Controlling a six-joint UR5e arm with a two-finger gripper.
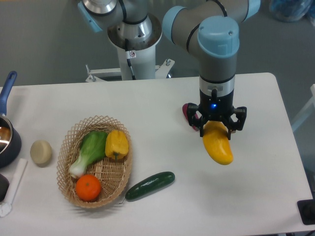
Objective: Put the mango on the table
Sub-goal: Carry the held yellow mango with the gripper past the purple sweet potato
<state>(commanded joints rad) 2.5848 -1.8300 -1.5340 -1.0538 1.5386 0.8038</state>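
One fruit in the grasp: the end effector (217,127) is closed on the upper end of the mango (218,145), which hangs below it, long axis tilted, lower end swinging slightly toward the camera side. The mango's underside hangs well above the worktop (162,98). Gripping near one end leaves most of the fruit free under the fingers, so it can likely be laid down without the fingers meeting the surface. The spot beneath is bare worktop, well apart from the other items, which suits a release.

Just behind the end effector, a dark red-purple object (189,113) is mostly hidden by the wrist; identity uncertain. Well to the end effector's left as seen: a cucumber (150,186) on the worktop, then a wicker basket (66,152) holding a yellow bell pepper (117,144), a leafy green (91,150) and an orange (88,188). Beyond it, a pale round item (41,152) and a pot (7,137), cut off by the frame edge. Finger contact on the mango is obscured by the fruit itself.
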